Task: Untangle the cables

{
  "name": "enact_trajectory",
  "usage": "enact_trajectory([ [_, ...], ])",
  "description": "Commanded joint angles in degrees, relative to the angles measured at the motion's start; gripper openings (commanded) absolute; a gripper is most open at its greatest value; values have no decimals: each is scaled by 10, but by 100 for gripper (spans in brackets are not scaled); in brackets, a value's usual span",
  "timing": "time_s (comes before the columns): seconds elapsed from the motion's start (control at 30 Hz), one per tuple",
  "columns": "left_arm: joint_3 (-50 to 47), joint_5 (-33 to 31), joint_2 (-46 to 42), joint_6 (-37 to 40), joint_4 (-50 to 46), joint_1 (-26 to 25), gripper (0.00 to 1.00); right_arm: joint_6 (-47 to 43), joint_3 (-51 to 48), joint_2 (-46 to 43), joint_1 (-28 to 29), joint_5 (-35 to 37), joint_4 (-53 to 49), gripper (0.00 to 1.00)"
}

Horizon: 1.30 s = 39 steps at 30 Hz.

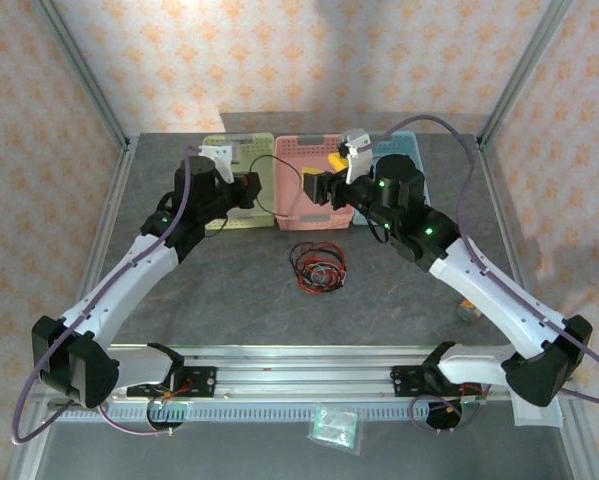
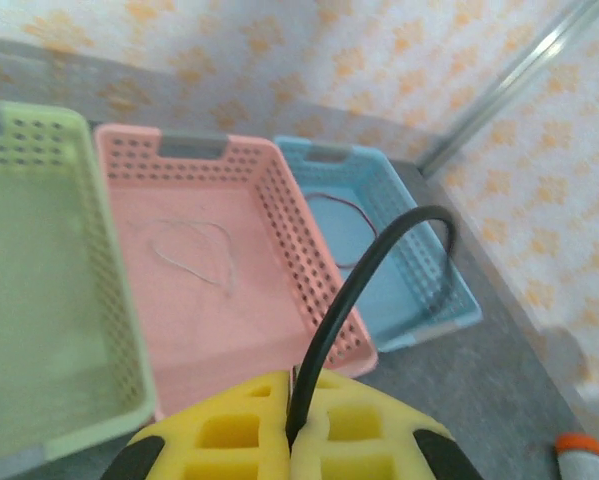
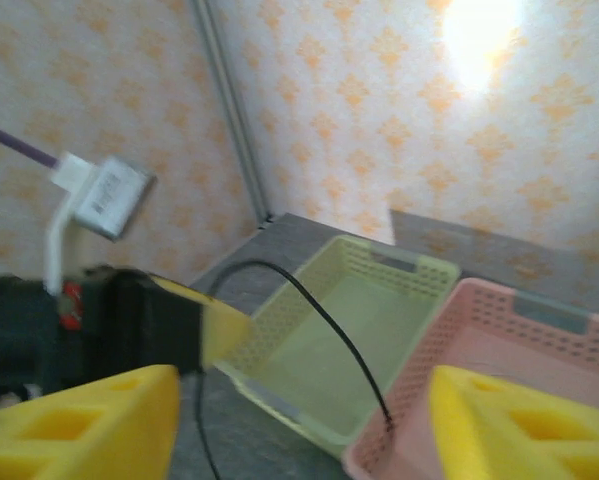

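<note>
Left wrist: left hand (image 2: pixel 291 400) is clenched on a black cable (image 2: pixel 379 250), pinched in the seam between the yellow pads. The cable arcs up and right, then curls behind its own bend, so the far end isn't traceable here. In the same view the pink basket (image 2: pixel 159 140) holds a pale loop (image 2: pixel 227 270) and the blue basket (image 2: pixel 419 300) a dark red loop (image 2: pixel 359 210), partly masked by the basket wall. The green basket (image 2: pixel 49 125) is cut off at the left edge. An orange-capped item (image 2: pixel 579 450) in the corner is blurred, can't identify it. Right wrist: right hand (image 3: pixel 304 410) is released, fingers wide apart. The black cable drops between them with no pad contact I can see, lower end out of frame. Top external: tangle of cables (image 1: pixel 317 268) sits on the tabletop (image 1: pixel 229 290) near the baskets, between the arms. Strands are black and red, too fine to separate into loops.
</note>
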Motion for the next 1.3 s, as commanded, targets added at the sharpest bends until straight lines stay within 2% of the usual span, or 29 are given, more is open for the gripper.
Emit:
enact_trajectory([
  [0.0,51,-46,11,20,-23,17,0,8,-14,-8,-3,68,4,78],
  [0.2,151,-149,70,77,-95,37,0,20,-31,7,-3,98,-12,100],
  [0.37,211,-209,132,106,-117,54,0,28,-36,23,-3,89,-26,100],
  [0.67,265,-229,220,122,-103,75,0,50,-65,20,-2,90,-25,100],
  [1.03,274,-262,358,112,-77,83,0,115,-130,4,-3,77,-18,100],
  [1.2,303,-270,430,80,-113,92,0,137,-158,-11,-3,97,-22,100],
  [1.27,317,-244,457,68,-130,101,0,153,-164,-17,-3,112,-23,100],
])
